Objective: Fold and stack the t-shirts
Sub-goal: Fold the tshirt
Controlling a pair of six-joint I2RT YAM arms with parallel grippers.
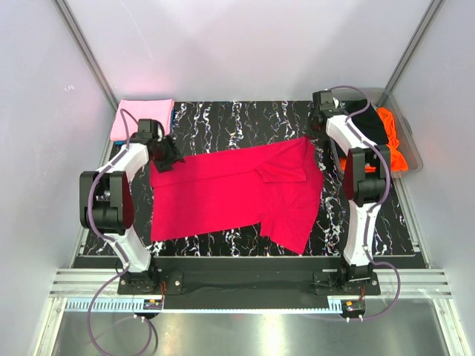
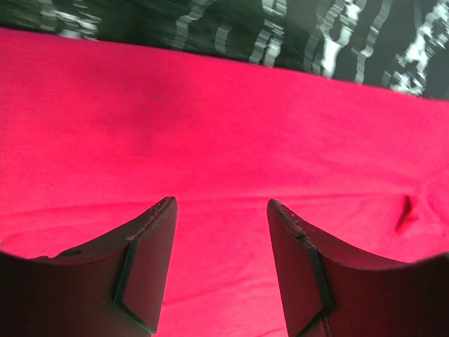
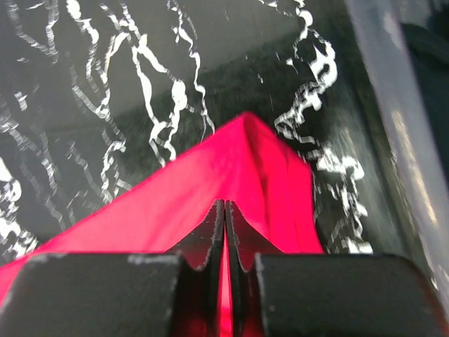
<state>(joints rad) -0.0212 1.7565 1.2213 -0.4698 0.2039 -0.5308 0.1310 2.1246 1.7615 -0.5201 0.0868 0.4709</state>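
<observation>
White walls enclose a black marbled mat. The red tee lies spread at its centre. At the tee's 10 o'clock corner the left gripper has its jaws spread, with cloth beneath them. At 1 o'clock the right gripper pinches a raised fold. A pink tee lies at the mat's 10 o'clock.

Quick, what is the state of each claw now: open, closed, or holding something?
Left claw: open over the red t-shirt, gripping nothing.
Right claw: closed, pinching a corner of the red t-shirt.
</observation>
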